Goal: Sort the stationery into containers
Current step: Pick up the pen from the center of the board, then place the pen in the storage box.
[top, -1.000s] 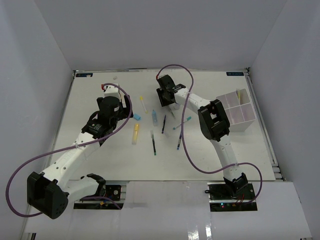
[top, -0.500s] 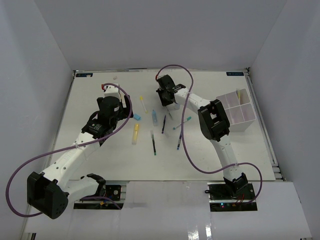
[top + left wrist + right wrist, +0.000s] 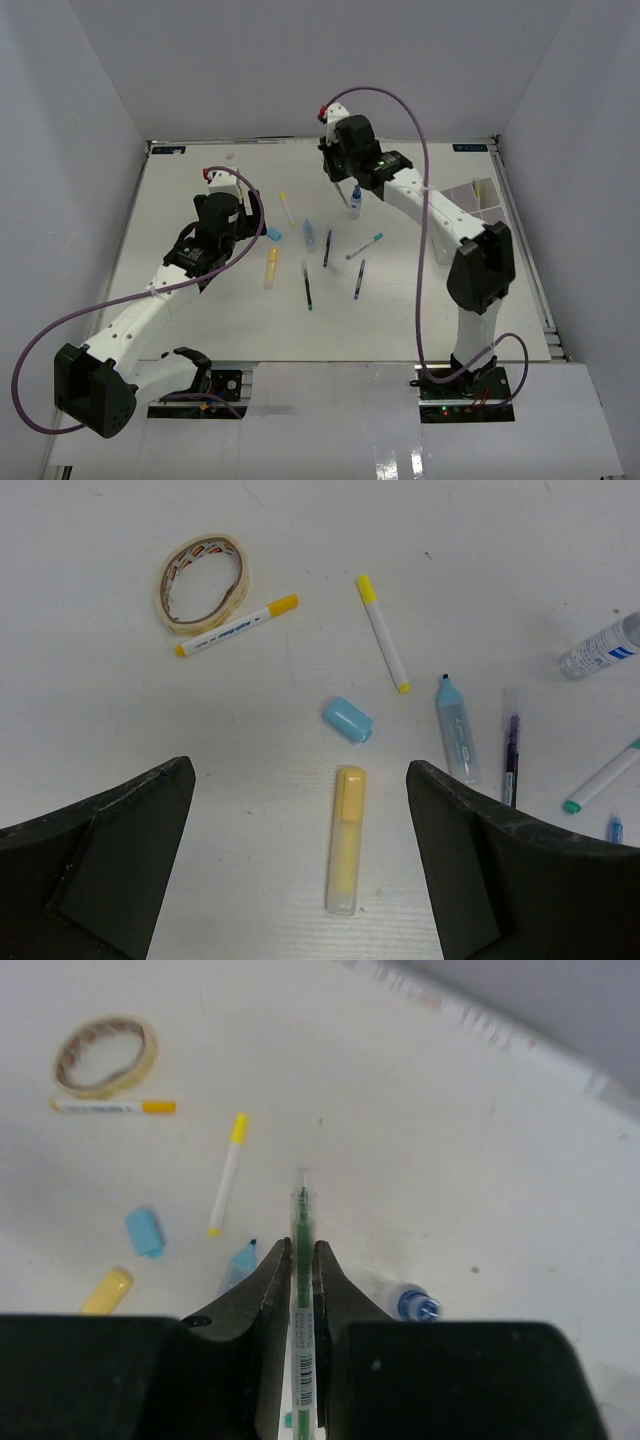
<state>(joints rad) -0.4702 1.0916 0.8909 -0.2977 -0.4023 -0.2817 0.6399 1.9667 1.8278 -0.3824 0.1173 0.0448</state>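
The right arm's jaws pinch a thin clear pen [image 3: 303, 1260] with green ink, plain only in the right wrist view (from above it shows only as a thin stick). The left arm's jaws stand spread wide over the white worktop [image 3: 120, 710], above a matte yellow highlighter [image 3: 346, 838], a rounded light-blue eraser [image 3: 348, 720] and a tan tape ring [image 3: 196, 550]. The translucent organizer box [image 3: 487, 197] shows only from above, half hidden behind the right arm.
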